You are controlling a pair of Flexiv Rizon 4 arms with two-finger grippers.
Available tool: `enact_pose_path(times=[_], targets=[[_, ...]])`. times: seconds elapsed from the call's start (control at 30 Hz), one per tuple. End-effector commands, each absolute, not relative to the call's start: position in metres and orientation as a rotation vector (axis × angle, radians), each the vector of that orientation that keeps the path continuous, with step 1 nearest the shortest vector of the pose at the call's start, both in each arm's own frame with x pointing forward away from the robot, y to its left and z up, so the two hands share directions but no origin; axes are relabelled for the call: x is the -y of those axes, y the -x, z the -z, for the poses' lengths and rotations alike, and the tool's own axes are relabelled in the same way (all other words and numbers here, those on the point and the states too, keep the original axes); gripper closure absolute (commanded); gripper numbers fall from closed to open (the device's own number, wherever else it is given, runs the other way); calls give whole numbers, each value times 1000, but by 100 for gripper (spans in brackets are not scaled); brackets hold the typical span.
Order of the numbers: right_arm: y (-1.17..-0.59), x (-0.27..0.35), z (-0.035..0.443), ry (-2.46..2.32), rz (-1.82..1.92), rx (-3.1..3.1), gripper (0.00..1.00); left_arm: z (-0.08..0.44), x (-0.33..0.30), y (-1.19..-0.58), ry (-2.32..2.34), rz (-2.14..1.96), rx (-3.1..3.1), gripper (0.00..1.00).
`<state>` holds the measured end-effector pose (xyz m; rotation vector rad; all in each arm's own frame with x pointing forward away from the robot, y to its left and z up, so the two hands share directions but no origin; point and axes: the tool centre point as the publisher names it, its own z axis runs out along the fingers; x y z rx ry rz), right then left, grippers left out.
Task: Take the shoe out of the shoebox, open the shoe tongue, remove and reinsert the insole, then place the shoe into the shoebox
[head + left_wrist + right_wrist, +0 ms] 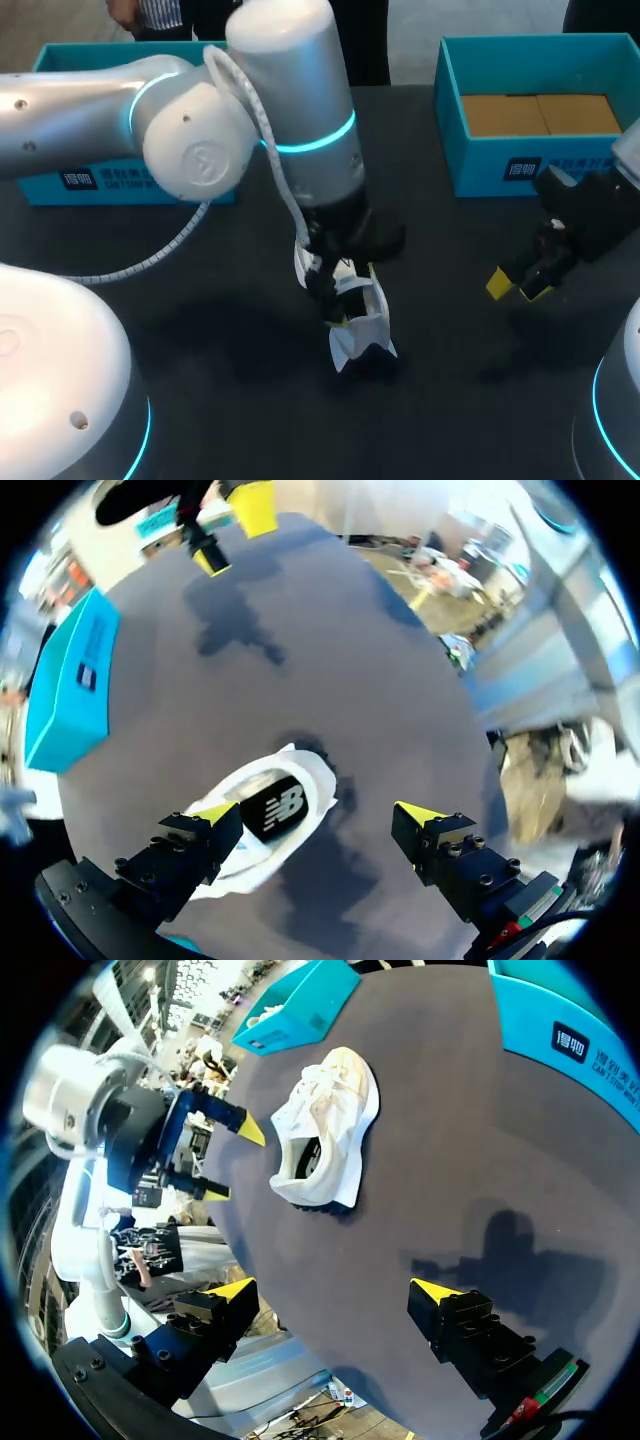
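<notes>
Shoe [360, 325] diagonal on table [200, 330], toe toward left shoebox [45, 190], heel toward open right claw [517, 285]; left claw [318, 815] open over it.

The white low cloth shoe [325, 1125] looks soft and matt. The dark grey worktop [200, 340] is matt and smooth. The teal card shoebox [500, 165] shows plain brown paperboard inside. The silver left arm [290, 80] gleams, smooth-shelled. The right pincer [518, 287] is matt black, with dull yellow plastic tips.
</notes>
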<state>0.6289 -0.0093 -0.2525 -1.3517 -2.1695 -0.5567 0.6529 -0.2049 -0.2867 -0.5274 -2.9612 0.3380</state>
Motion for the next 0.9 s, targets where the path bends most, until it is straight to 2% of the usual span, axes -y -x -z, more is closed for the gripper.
enact_pose_path(times=[0.03, 0.9], targets=[[-628, 9, 253, 1354, 555, 2170, 0, 298, 214, -643, 131, -258, 3061, 0], [-628, 9, 253, 1354, 555, 2170, 0, 355, 231, -638, -90, -198, 3012, 0]])
